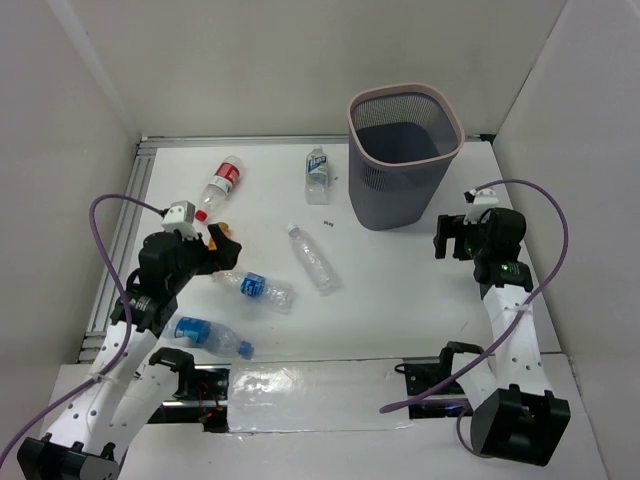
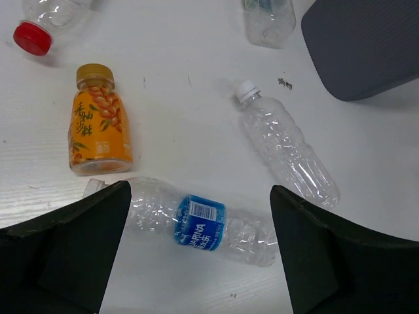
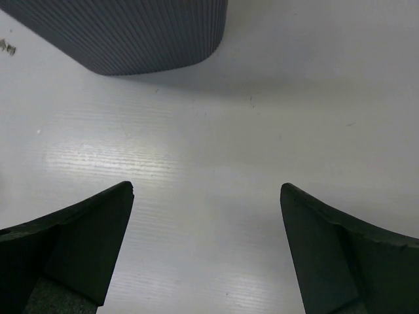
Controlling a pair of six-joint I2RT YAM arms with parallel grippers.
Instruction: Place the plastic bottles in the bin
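Observation:
Several clear plastic bottles lie on the white table. A red-label, red-cap bottle lies at the far left and a blue-label one lies beside the bin. An unlabelled bottle lies mid-table. A blue-label bottle lies below my left gripper, which is open and hovers over it. Another blue-label bottle lies near the front. My right gripper is open and empty over bare table, just near of the bin.
An orange juice bottle lies just beyond the left gripper, beside the blue-label bottle. The unlabelled bottle and the bin's base show in the left wrist view. White walls enclose the table. A metal rail runs along the left edge.

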